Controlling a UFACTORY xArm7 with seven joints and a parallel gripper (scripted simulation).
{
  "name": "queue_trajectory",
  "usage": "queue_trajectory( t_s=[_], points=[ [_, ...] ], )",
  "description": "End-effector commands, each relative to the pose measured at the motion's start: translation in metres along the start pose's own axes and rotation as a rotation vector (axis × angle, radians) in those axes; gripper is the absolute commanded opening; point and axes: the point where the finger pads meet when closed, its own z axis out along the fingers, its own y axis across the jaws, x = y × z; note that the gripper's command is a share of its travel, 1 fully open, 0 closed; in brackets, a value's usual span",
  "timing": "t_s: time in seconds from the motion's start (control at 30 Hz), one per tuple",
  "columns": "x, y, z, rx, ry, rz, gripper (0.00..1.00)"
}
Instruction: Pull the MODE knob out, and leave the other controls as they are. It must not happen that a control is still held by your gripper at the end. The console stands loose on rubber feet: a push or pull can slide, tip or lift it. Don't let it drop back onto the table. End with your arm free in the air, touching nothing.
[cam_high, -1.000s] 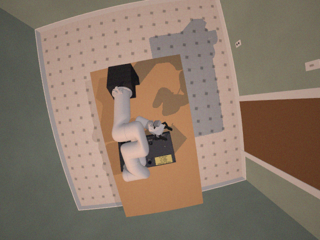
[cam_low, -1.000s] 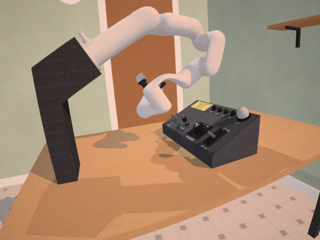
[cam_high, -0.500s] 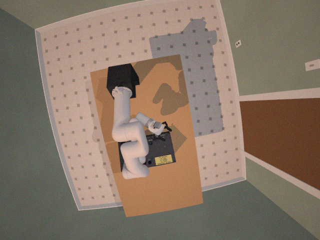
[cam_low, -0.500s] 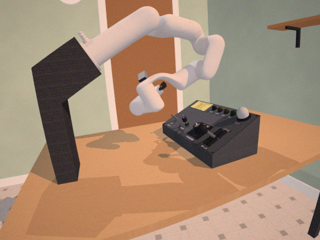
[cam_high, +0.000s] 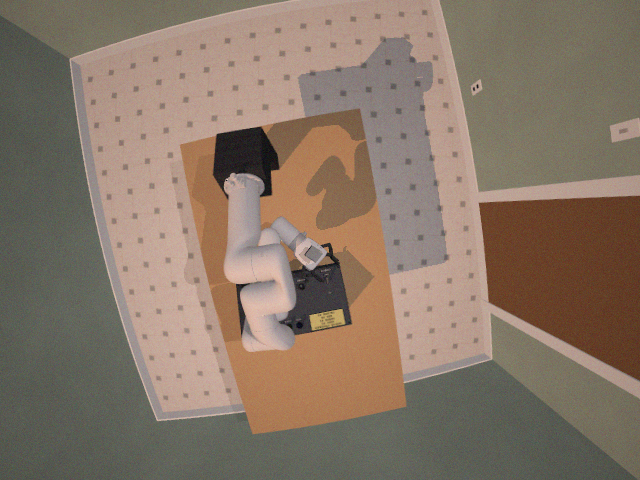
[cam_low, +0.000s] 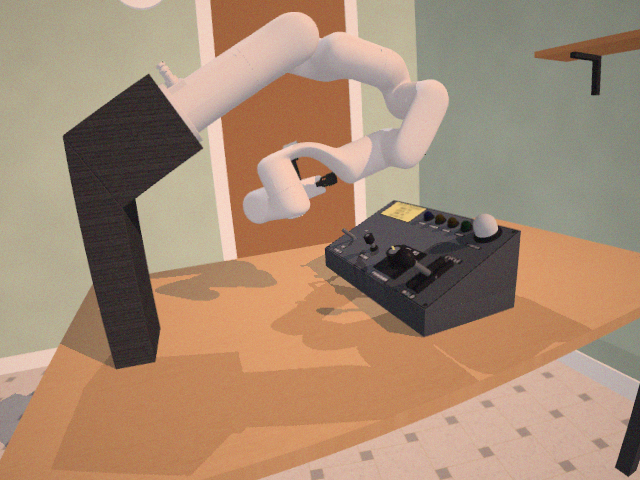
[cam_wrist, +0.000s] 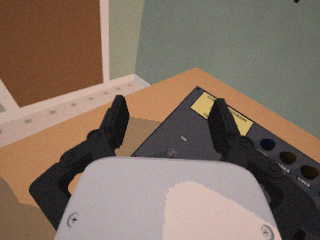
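Observation:
The dark grey console (cam_low: 423, 263) stands on the wooden table, its sloped panel facing the arm's base. On the panel I see a small black knob (cam_low: 368, 238), a larger rotary knob with a yellow mark (cam_low: 398, 255), a thin lever (cam_low: 350, 235) and a slider (cam_low: 427, 270). The labels are too small to read, so I cannot tell which knob is MODE. My gripper (cam_low: 312, 176) is open and empty, in the air above and left of the console. In the wrist view the fingers frame the console's panel (cam_wrist: 225, 145) from above. From overhead the gripper (cam_high: 323, 254) hangs over the console's edge (cam_high: 310, 299).
A yellow label (cam_low: 403, 210), a row of round buttons (cam_low: 447, 221) and a white dome (cam_low: 485, 225) sit along the panel's top. The arm's black pedestal (cam_low: 113, 222) stands at the table's left. The table edge runs close behind the console.

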Motion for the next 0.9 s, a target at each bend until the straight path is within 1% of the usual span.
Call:
queue_trajectory(
  t_s=[0.0,0.03,0.53,0.6,0.87],
  points=[
    [-0.013,0.009,-0.011,-0.081,-0.111,0.071,1.0],
    [-0.025,0.018,-0.022,-0.154,-0.2,0.124,1.0],
    [-0.025,0.018,-0.022,-0.158,-0.205,0.127,1.0],
    [-0.043,0.031,-0.046,-0.289,-0.35,0.208,1.0],
    [-0.043,0.031,-0.046,-0.289,-0.35,0.208,1.0]
  ],
)
